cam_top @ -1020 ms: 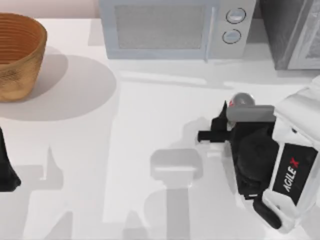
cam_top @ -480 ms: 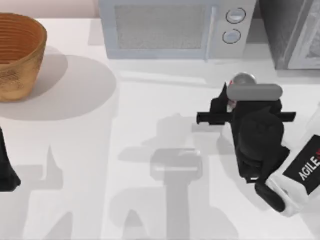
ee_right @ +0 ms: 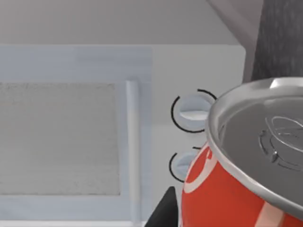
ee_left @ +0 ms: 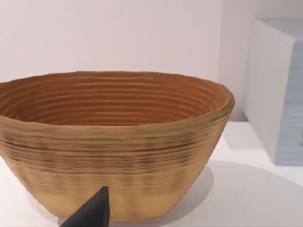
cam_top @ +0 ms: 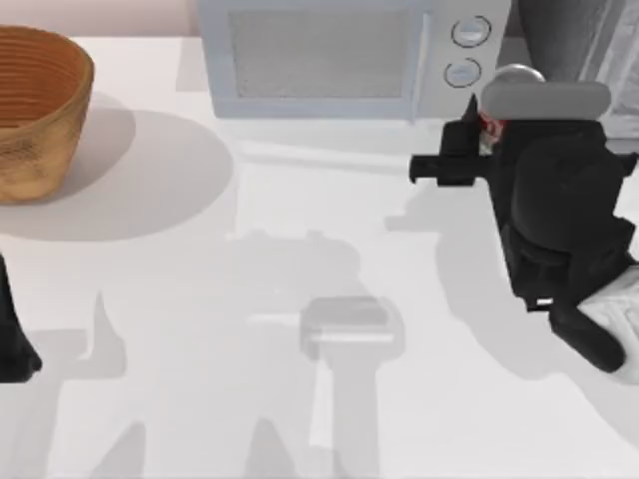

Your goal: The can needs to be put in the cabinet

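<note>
The can (cam_top: 491,128) is standing upright, silver top facing up, lifted off the bench (cam_top: 300,249) in front of the microwave (cam_top: 339,60), left of the cabinet (cam_top: 579,40). The right pincer (cam_top: 486,135) is clamping it. The left pincer (ee_left: 90,215) is idling beside the basket (cam_top: 35,110); I cannot tell its state.

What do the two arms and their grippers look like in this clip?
The right gripper is matte black with blocky angular fingers on a bulky black wrist housing, topped by a pale grey rounded bar; a white casing shows at the arm's lower end. The left gripper is a black, pointed shape at the table's left edge. No cables are visible.
</note>
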`<state>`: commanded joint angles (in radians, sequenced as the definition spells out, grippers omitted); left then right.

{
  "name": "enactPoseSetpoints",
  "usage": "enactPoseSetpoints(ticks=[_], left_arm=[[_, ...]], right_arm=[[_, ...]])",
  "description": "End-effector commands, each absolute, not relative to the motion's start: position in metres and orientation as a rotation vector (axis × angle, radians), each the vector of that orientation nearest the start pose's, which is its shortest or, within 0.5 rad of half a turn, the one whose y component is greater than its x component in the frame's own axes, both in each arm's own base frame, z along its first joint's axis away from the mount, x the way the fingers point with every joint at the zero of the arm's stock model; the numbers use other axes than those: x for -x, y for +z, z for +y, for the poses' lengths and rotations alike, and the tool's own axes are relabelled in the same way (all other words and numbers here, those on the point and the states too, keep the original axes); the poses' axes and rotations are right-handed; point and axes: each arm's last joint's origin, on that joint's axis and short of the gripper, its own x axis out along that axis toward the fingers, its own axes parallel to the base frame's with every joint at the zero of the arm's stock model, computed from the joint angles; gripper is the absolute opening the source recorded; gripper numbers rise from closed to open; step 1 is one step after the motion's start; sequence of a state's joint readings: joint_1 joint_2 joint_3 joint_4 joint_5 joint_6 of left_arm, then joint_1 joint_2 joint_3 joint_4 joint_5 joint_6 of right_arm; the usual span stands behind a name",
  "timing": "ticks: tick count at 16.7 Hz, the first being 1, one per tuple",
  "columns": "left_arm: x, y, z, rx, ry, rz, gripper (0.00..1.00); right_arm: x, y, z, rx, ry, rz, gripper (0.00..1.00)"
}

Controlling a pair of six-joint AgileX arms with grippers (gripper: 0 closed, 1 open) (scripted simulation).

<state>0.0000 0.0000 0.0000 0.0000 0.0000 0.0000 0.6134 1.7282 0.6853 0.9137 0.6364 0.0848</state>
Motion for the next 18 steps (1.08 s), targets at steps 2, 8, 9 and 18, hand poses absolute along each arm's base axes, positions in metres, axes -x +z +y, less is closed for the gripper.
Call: enactPoseSetpoints(ticks=[2, 8, 9, 18], left_arm=[[-0.106, 0.160, -0.001, 0.000, 0.000, 0.000, 1.00], [-0.106, 0.160, -0.001, 0.000, 0.000, 0.000, 1.00], [-0.106, 0.160, -0.001, 0.000, 0.000, 0.000, 1.00], [-0.106, 0.160, -0.001, 0.000, 0.000, 0.000, 1.00]], right_arm=[[-0.281, 0.173, 0.178, 0.001, -0.009, 0.094, 0.00], [-0.280, 0.172, 0.175, 0.005, -0.012, 0.099, 0.00], [-0.279, 0.173, 0.169, 0.013, -0.013, 0.104, 0.00], [-0.217, 0.206, 0.072, 0.021, -0.006, 0.103, 0.00]])
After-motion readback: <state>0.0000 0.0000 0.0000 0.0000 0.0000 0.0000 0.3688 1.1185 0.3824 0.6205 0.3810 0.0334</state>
